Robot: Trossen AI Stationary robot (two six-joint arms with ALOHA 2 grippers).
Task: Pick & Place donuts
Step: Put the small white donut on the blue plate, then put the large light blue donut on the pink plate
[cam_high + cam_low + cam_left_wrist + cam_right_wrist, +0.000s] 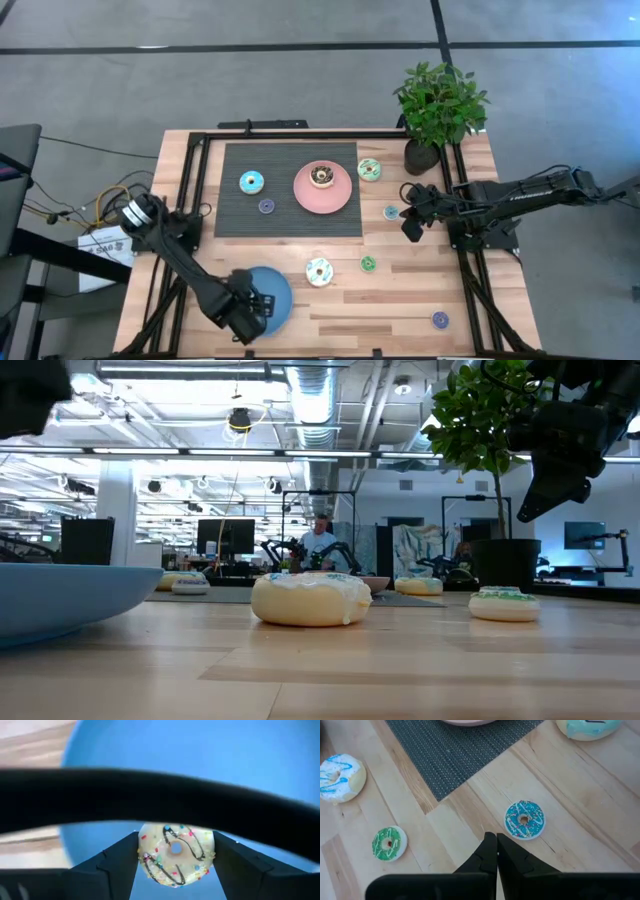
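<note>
A white donut [175,855] with dark drizzle and coloured sprinkles sits between the fingers of my left gripper [248,312], which points down over the round blue plate [275,290] at the table's near left. Other donuts lie flat on the table: light blue [252,182], small purple [266,206], green-and-white [369,170], small teal [391,212], pale [319,271], small green [368,264], purple [439,320]. A brown one [322,176] lies on the pink plate [340,195]. My right gripper [410,228] hangs shut above the table at the right, near the teal donut [525,820]. My left gripper pinches the white donut by two opposite sides of its outer rim [145,856] between its two fingers. The fingers [117,865] come from above, pointing down. The donut is held level, icing up, over the blue plate [250,765].
A dark ribbed mat [240,215] lies under the pink plate at the table's far middle. A potted plant [440,110] stands at the far right corner. Black frame rails run along the left and right sides of the table. Bare wood shows near the front edge.
</note>
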